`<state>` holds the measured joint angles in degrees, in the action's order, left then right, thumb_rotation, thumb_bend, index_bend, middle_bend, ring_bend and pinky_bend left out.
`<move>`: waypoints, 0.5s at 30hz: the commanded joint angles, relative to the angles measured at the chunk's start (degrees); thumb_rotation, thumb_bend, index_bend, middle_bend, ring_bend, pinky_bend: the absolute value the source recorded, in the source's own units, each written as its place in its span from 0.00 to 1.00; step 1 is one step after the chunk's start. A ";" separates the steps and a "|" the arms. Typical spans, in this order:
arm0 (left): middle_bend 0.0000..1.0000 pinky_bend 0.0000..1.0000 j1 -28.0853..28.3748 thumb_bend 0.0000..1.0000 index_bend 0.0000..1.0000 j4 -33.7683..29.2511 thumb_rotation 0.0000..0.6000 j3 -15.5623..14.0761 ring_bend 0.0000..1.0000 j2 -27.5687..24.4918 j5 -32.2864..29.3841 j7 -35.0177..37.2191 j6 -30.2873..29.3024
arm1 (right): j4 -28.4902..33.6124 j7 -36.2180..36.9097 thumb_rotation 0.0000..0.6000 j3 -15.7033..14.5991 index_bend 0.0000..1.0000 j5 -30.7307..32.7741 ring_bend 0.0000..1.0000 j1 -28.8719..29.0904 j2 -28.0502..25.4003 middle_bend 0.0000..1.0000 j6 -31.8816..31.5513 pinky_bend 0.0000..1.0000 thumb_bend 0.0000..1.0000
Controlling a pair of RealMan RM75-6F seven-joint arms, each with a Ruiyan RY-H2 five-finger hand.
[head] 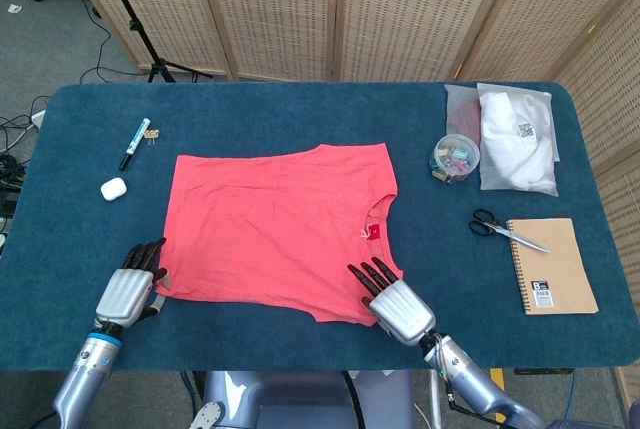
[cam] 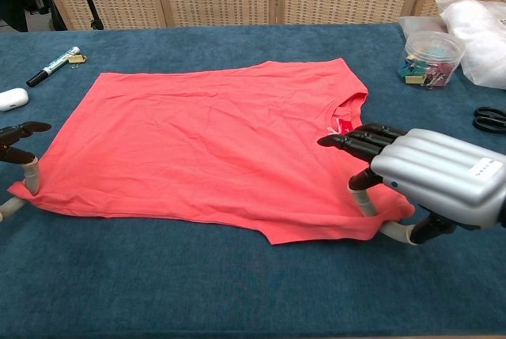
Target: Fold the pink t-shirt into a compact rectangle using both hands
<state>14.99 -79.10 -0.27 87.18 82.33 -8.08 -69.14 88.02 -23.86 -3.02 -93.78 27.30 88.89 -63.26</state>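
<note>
No words I can make out anywhere, QR-style square label on the white bagged cloth packet point(head: 517, 138), small dark label on the brown spiral notebook point(head: 552, 265) too blurred to read, tiny dark mark on the back of my right hand point(cam: 439, 174) too small to tell
</note>
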 commanded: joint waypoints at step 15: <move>0.00 0.00 -1.99 0.52 0.73 -14.38 1.00 -6.26 0.00 -11.18 9.30 -1.46 -5.28 | 7.87 8.06 1.00 -5.51 0.63 -10.40 0.00 4.23 -8.72 0.00 1.99 0.00 0.49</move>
<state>13.47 -92.47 -5.70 76.89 90.62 -9.27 -73.61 95.04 -16.23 -7.60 -103.04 31.19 81.08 -61.05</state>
